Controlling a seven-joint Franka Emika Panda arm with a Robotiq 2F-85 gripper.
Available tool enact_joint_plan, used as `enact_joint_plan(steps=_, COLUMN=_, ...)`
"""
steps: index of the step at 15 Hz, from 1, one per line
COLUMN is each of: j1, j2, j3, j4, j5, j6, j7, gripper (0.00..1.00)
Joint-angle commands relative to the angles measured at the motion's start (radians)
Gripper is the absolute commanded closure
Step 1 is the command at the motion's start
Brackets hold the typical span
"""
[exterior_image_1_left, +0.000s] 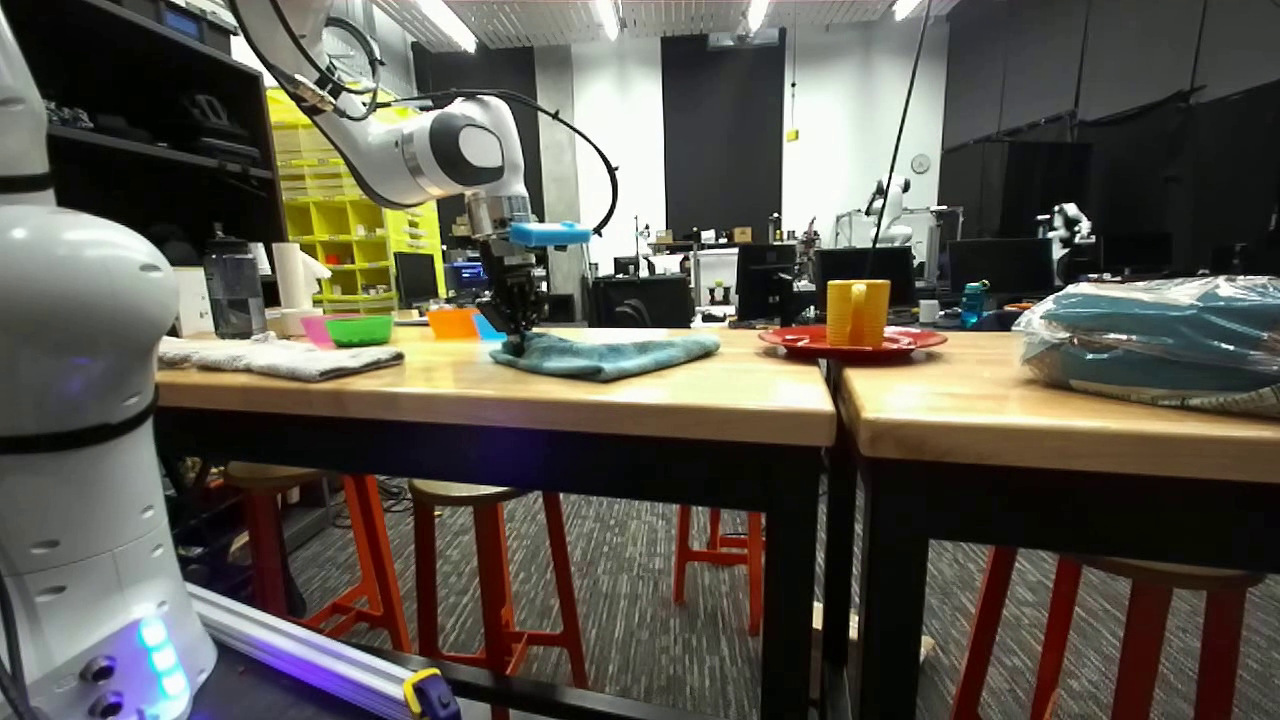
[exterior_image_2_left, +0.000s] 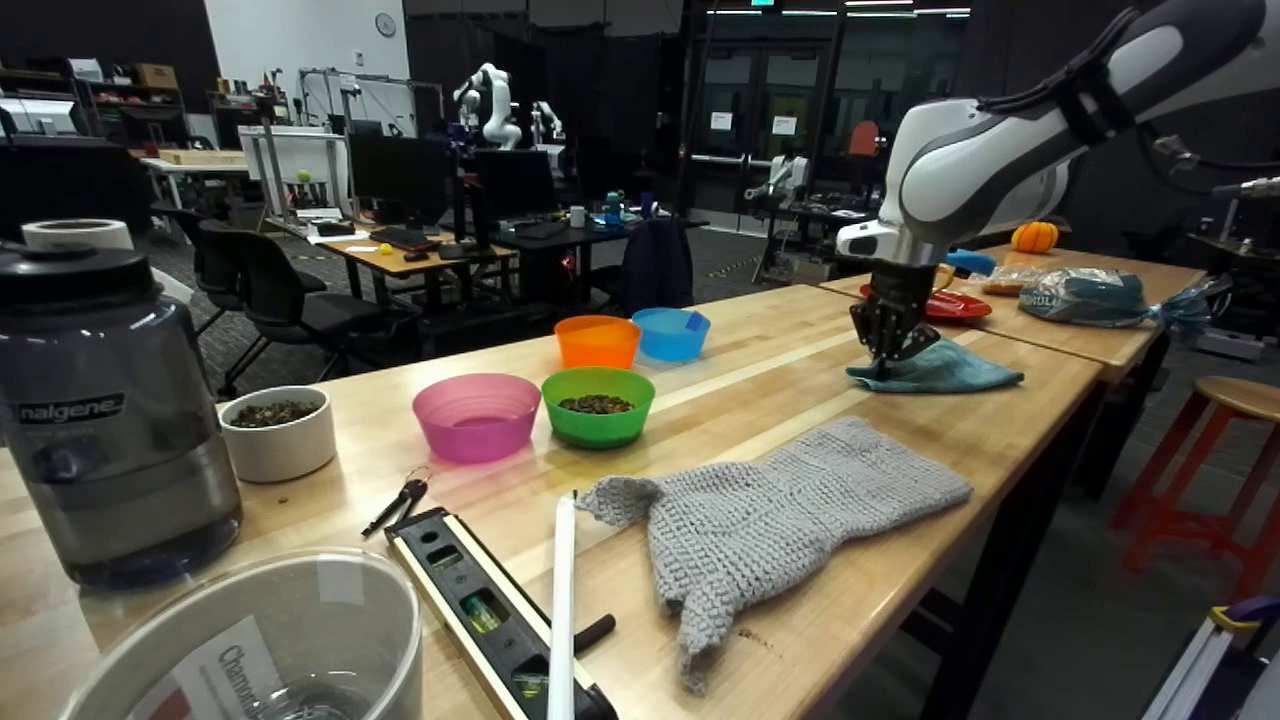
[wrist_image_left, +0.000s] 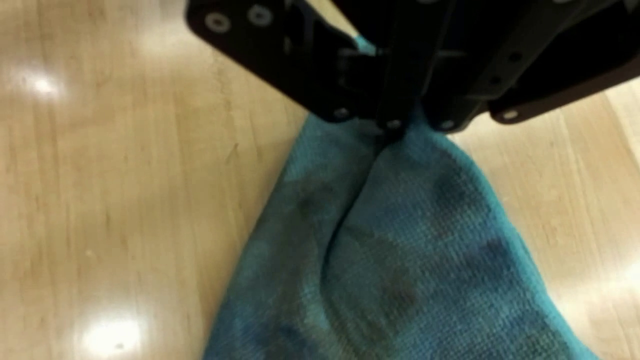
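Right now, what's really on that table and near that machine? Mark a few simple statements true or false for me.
The tool touches the blue-green cloth. True.
The yellow mug stands on the red plate. True.
Both cloths lie on the red plate. False: the gray cloth lies on the wooden tabletop, like the blue-green one.
The orange bowl stands beside the blue bowl. True.
Every bowl is empty. False: the green bowl holds dark bits.

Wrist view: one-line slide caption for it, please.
Gripper pinches a creased, mottled teal cloth lying on a wooden tabletop.
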Motion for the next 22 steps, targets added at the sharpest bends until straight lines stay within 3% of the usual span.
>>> enact_joint_plan(steps=1, j1=0.012, j2=-0.065, j3=0.033, j4=-0.048, j5=0.038, j6=-0.026, j7=0.046, gripper=1.00)
enact_joint_plan(steps=11, j1=0.122, j2=-0.235, j3=0.097, j4=-0.148, j5=0.174, j6=-0.151, j7=0.073, gripper=0.99)
enact_joint_plan(steps=22, j1=0.134, j2=-0.213, j3=0.050, j4=0.026, j5=0.167, j6=-0.363, j7=-0.078, gripper=0.99)
